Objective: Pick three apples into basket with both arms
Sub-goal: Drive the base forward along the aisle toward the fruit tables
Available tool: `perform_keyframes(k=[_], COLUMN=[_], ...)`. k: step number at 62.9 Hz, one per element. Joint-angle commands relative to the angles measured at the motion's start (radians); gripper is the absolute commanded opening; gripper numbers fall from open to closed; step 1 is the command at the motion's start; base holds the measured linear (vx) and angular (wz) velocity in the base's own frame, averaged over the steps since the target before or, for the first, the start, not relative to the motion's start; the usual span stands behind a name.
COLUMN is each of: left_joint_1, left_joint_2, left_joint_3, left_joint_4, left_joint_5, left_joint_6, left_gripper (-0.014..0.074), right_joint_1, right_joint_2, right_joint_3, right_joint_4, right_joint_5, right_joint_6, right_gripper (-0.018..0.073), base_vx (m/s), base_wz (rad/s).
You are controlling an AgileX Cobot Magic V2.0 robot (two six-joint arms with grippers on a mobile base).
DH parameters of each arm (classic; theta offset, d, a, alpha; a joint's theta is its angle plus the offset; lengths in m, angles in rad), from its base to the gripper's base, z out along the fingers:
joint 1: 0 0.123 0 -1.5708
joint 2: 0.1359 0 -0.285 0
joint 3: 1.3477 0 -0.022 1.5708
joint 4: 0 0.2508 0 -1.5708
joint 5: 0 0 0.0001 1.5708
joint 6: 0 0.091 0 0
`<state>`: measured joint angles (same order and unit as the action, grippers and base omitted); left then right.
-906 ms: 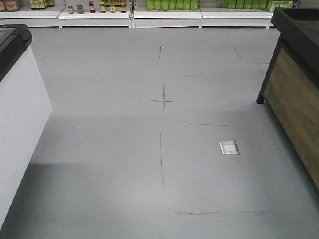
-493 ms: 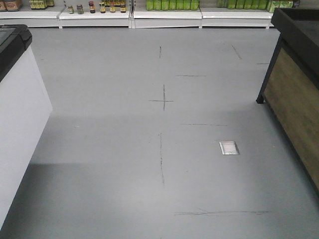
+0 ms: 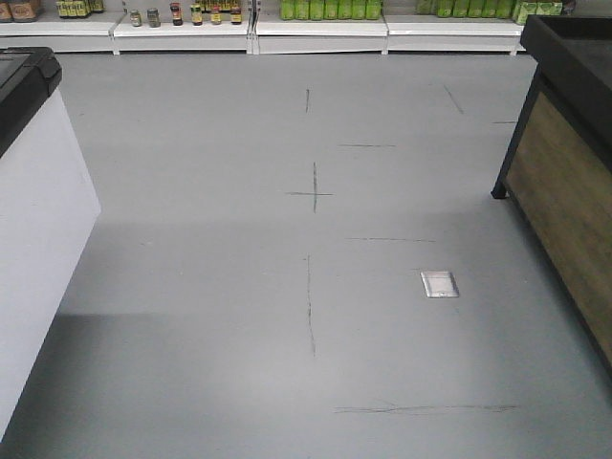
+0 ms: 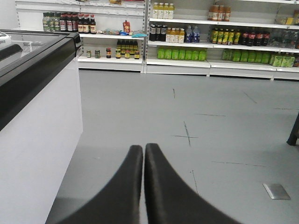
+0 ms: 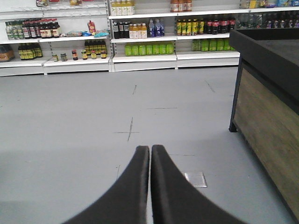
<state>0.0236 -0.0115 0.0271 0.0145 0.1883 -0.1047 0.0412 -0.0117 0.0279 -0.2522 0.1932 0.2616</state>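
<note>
Apples and basket show in no view, just store floor [image 3: 239, 287] and drink shelves [image 4: 177, 45]. Left gripper [image 4: 143, 148] and right gripper [image 5: 150, 149] are clenched empty, pointing down the aisle, likely stowed because nothing's within reach.

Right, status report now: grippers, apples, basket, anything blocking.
Left gripper shut, empty; right gripper shut, empty. Apples and basket not in view. Chest freezer on the left, wood-panelled display stand on the right, stocked shelves ahead.

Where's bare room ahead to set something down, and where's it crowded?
The grey floor lies bare between the white cabinet left and the wood-sided stand right, but for a small metal plate. Far shelves are packed.
</note>
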Motion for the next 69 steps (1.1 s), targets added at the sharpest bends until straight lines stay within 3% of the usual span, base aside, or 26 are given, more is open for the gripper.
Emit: perform_keyframes(k=[1,69], left_joint_1=[0.001,0.001], left_joint_2=[-0.016,-0.016], left_joint_3=[0.004,0.004], left_joint_4=[0.000,0.000], left_joint_5=[-0.076,-0.076], left_joint_6=[-0.008,-0.008], left_gripper=[-0.0006,-0.0006], right_joint_1=[-0.007,-0.007], right_joint_2=[-0.014,-0.014], right_joint_3=[0.012,0.012], right_joint_4=[-0.012,-0.012], right_joint_5=[-0.068,-0.072], right_joint_6=[-0.008,-0.008], right_gripper=[-0.0004,-0.0004], base_vx=[0.00,0.02], base_wz=[0.00,0.03])
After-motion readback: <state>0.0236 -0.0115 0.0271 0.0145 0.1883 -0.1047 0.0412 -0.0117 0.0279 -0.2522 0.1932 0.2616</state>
